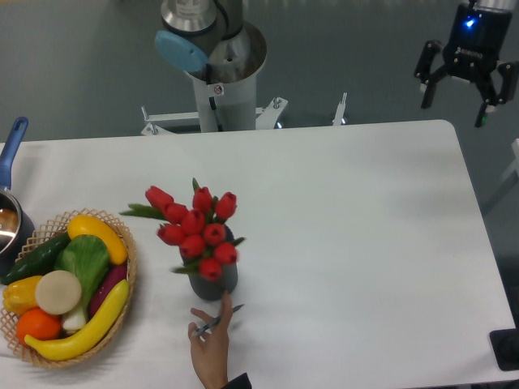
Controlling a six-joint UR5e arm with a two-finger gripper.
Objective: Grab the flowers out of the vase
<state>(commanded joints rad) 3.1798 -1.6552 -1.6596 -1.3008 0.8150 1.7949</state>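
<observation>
A bunch of red tulip flowers [191, 226] with green leaves stands in a small dark grey vase [214, 283] left of the table's middle. My gripper [455, 100] hangs open high above the table's far right corner, far from the flowers, with nothing between its fingers. A person's hand [210, 342] holding a thin tool reaches in from the front edge and touches the base of the vase.
A wicker basket [126, 292] of colourful vegetables sits at the front left. A pot with a blue handle [11, 146] is at the left edge. The robot's base column [223, 85] stands behind the table's far edge. A dark object [506, 350] is at the front right corner.
</observation>
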